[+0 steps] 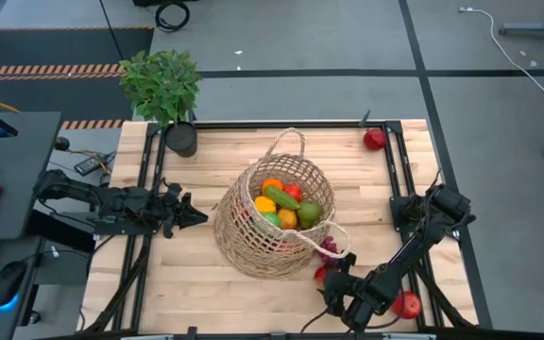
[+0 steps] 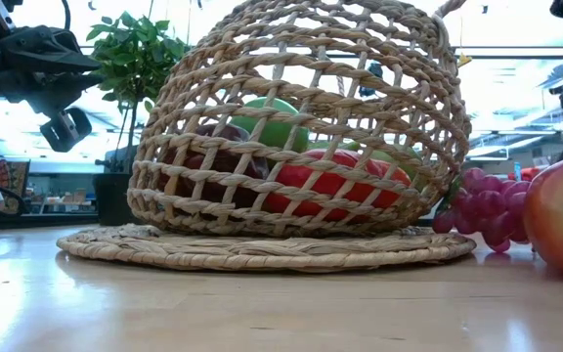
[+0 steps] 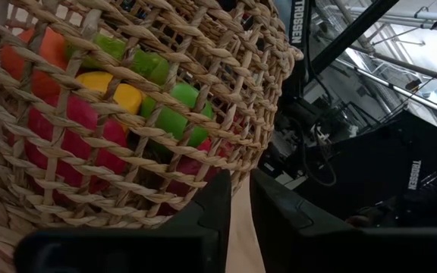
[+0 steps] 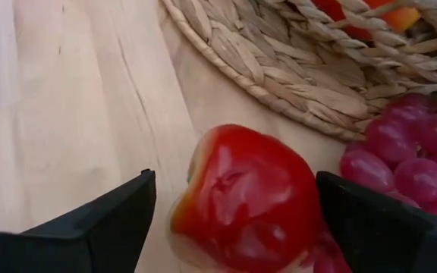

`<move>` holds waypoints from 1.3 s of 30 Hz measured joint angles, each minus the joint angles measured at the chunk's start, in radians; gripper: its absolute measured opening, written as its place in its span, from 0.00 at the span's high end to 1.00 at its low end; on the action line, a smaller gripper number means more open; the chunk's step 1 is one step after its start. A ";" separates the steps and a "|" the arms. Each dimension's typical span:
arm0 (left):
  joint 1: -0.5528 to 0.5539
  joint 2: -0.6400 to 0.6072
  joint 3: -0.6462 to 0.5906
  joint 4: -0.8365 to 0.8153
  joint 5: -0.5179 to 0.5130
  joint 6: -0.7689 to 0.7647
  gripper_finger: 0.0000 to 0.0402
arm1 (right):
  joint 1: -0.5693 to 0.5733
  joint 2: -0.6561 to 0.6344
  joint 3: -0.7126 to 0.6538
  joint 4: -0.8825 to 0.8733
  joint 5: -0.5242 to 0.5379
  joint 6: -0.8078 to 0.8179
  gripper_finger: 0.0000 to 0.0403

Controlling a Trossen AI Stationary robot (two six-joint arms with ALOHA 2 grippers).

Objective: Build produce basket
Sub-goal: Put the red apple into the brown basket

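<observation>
The right end effector (image 4: pixel 234 220) is held wide open low over the counter (image 4: pixel 67 98), its fingers flanking a red apple (image 4: pixel 249 199) that is not yet gripped. Purple grapes (image 4: pixel 412 148) lie just beside one finger, touching the apple. Just beyond both, the basket (image 1: pixel 272 212) is upright, mostly filled with produce. A closing finger is judged likely to catch the grapes, or the rounded apple may squirt out sideways. Two other red apples (image 1: pixel 407 304) (image 1: pixel 375 140) remain outside. The left end effector (image 1: pixel 189 213), nearly closed and empty, waits beside the basket.
</observation>
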 joint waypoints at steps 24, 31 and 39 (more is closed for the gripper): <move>0.000 0.000 0.000 0.000 0.000 -0.001 0.84 | -0.012 -0.100 0.186 0.061 -0.235 -0.332 0.27; 0.000 0.000 0.000 0.000 0.000 -0.001 0.85 | -0.013 -0.255 0.287 0.138 -0.278 -0.418 0.26; 0.000 0.000 0.000 0.000 0.000 -0.001 0.85 | -0.033 -0.459 0.307 0.386 -0.365 -0.552 0.27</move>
